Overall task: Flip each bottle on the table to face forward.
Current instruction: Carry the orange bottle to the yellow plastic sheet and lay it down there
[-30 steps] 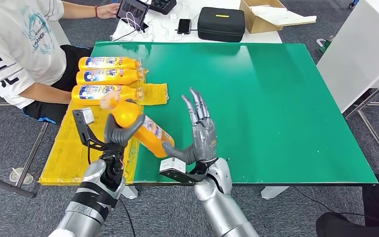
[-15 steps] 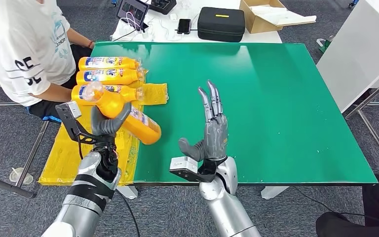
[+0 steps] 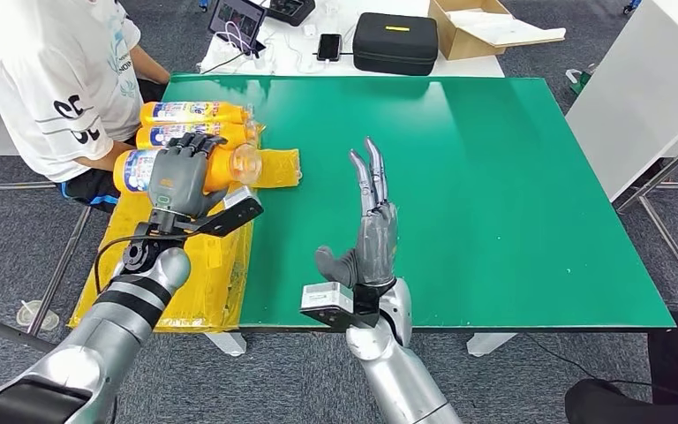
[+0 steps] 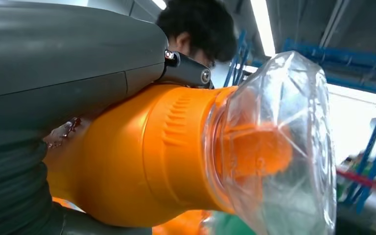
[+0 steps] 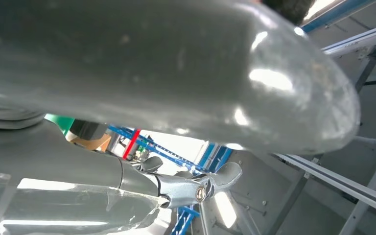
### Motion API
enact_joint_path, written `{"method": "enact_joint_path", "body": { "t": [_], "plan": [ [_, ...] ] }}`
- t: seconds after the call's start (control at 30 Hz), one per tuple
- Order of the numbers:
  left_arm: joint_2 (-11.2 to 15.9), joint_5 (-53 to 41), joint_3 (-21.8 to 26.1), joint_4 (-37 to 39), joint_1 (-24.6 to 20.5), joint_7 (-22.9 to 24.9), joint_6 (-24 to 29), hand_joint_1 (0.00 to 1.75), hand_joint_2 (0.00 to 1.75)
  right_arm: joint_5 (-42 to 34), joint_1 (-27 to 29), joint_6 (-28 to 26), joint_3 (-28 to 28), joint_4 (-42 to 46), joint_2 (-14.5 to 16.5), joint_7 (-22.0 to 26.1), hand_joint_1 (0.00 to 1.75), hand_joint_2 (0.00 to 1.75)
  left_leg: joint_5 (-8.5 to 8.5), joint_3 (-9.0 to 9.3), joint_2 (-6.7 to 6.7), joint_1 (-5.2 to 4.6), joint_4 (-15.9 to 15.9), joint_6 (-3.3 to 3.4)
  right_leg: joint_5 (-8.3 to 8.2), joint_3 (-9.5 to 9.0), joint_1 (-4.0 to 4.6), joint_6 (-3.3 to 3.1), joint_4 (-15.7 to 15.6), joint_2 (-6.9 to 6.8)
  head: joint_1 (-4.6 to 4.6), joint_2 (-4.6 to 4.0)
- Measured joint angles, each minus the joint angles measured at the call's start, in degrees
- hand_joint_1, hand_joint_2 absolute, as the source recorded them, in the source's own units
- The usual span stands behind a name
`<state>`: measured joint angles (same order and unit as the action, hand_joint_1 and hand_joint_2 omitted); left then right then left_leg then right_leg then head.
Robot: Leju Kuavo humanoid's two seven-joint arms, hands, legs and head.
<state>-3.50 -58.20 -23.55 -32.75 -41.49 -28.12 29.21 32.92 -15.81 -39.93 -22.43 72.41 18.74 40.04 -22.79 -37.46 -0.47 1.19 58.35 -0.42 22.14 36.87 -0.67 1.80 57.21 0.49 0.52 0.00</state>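
A: Left hand (image 3: 177,179)?
B: I see it gripping an orange bottle (image 3: 221,168), held sideways in the air above the table's (image 3: 494,177) left edge, over three more.
A: Right hand (image 3: 372,238)?
B: Fingers spread wide, holding nothing.

The orange bottles (image 3: 196,112) carry blue-and-white labels, but the print is too small to read. The person's white shirt (image 3: 57,79) bears dark block characters near the hem, cut off and folded, so no word can be made out.
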Motion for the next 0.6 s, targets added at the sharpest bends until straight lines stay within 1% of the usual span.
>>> {"method": "enact_joint_path", "body": {
  "t": [0.13,0.3,0.37,0.53,0.6],
  "plan": [
    [1.87,-1.66,-2.6,3.71,-1.08,-0.19,-7.6,1.75,1.75,-1.44,0.14,0.0,-0.68,0.0,-0.18,0.0,0.0,0.0,0.0,-0.01,-0.01,0.01,0.0,0.0,0.01,0.01,0.02,0.0,0.0,0.0,0.0,0.01],
    [3.32,1.2,-3.16,7.36,-1.0,-2.92,-16.09,1.75,1.75,-2.67,0.51,0.0,-1.5,-0.13,-0.38,0.0,0.0,0.0,-0.01,-0.02,0.01,0.02,-0.01,-0.01,0.02,0.03,0.03,-0.01,0.01,0.02,0.0,0.0],
    [3.58,1.48,-3.16,8.27,-0.92,-3.11,-17.96,1.75,1.75,-2.95,0.49,0.0,-1.84,-0.25,-0.39,0.0,0.0,0.0,-0.01,-0.02,0.0,0.03,-0.01,-0.01,0.02,0.03,0.03,-0.02,0.01,0.01,0.0,0.0],
    [3.72,1.52,-3.16,8.78,-0.84,-3.04,-18.94,1.75,1.75,-3.23,0.48,0.0,-2.0,-0.37,-0.4,0.0,0.0,0.0,-0.01,-0.03,0.0,0.03,-0.01,-0.01,0.02,0.03,0.03,-0.02,0.01,0.01,0.0,0.0],
    [4.07,1.51,-3.16,9.86,-0.79,-2.3,-21.36,1.75,1.75,-4.07,0.46,0.0,-2.53,-0.76,-0.44,0.0,0.0,0.0,-0.01,-0.03,-0.01,0.02,-0.01,-0.01,0.02,0.03,0.02,-0.02,0.01,0.01,0.0,0.0]
  ]
}}
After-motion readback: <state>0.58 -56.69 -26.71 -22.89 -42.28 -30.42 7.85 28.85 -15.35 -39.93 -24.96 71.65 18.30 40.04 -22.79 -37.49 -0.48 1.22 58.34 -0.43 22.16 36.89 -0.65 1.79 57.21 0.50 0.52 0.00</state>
